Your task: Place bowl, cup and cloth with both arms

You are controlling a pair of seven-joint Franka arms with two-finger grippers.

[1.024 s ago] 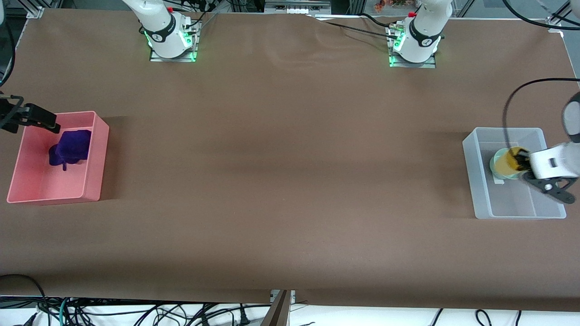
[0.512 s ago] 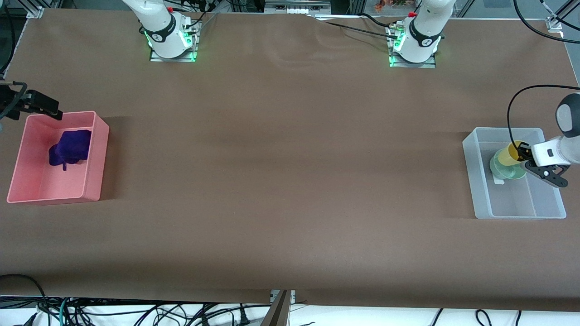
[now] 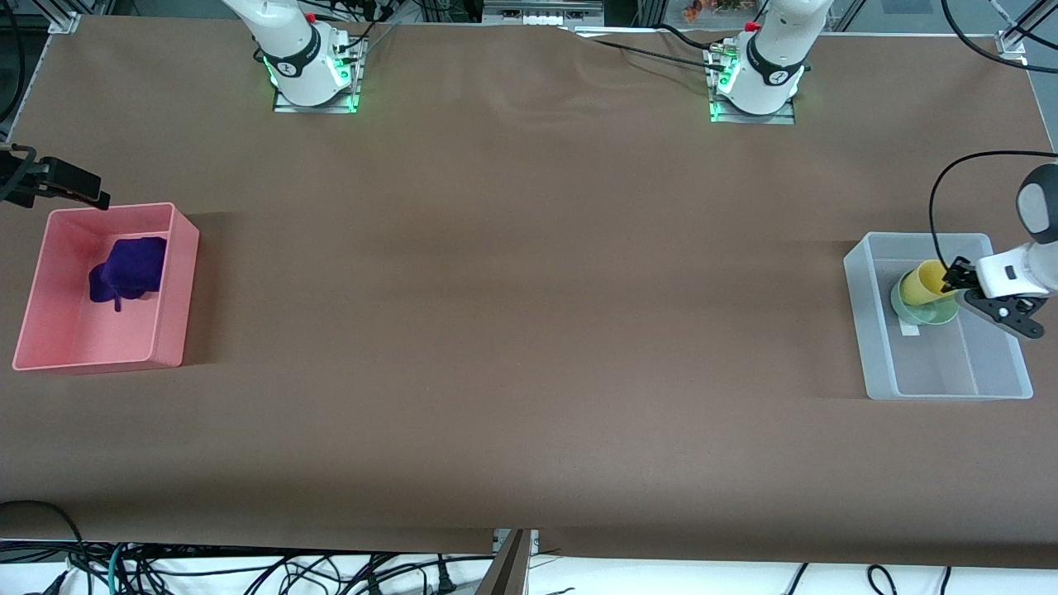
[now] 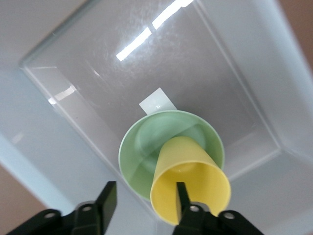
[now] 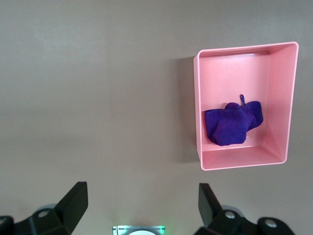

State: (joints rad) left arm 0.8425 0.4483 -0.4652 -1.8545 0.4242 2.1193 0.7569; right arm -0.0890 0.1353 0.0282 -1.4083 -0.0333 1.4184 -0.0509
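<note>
Left gripper [image 4: 144, 208] over clear bin [image 3: 876, 364] at left arm's end of table, fingers apart, one inside cup [image 4: 191, 185] mouth; looks like release. Cup leans in bowl [image 4: 146, 142], nested to share bin. Right gripper [image 5: 139, 205] wide, empty, up by table edge beside pink bin [image 5: 288, 103]; cloth [image 5: 232, 123] dropped inside. Count: one cup, one bowl, one cloth, two bins.

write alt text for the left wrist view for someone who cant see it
A yellow cup leans tilted inside a pale green bowl, which sits in a clear plastic bin. The left pincer is open, with one finger inside the cup's mouth and the other outside it.
</note>
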